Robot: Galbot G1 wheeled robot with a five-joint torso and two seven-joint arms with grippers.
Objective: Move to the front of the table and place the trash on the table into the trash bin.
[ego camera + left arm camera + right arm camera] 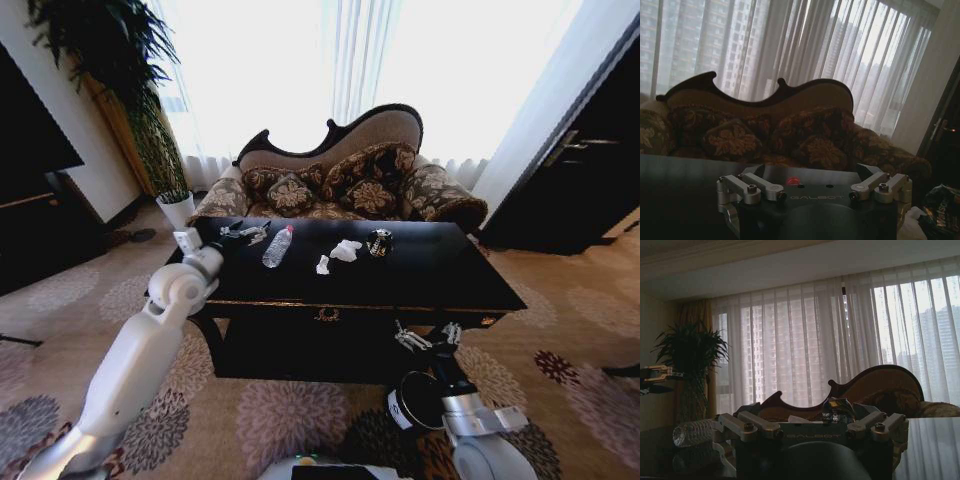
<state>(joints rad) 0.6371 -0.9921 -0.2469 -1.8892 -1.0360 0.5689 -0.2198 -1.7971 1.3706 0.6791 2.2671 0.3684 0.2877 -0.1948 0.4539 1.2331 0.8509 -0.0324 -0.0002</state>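
The table [420,285] is a glossy black rectangle with gold edge trim, a gold ornament at the middle of its front edge and a low shelf beneath; on its top lie two white crumpled paper wads [345,250], one larger and one smaller just beside it, and a dark shiny lump [379,242] near them; the black trash bin [415,405] stands on the carpet in front of the table.

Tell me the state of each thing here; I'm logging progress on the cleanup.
table: upright, trash on top.
paper wads: lying loose on the table, not picked up.
dark shiny lump: on the table beside the wads.
plastic bottle: lying on its side.
trash bin: upright on the carpet before the table.
left gripper: open, over the table's left end.
right gripper: open, low before the table.
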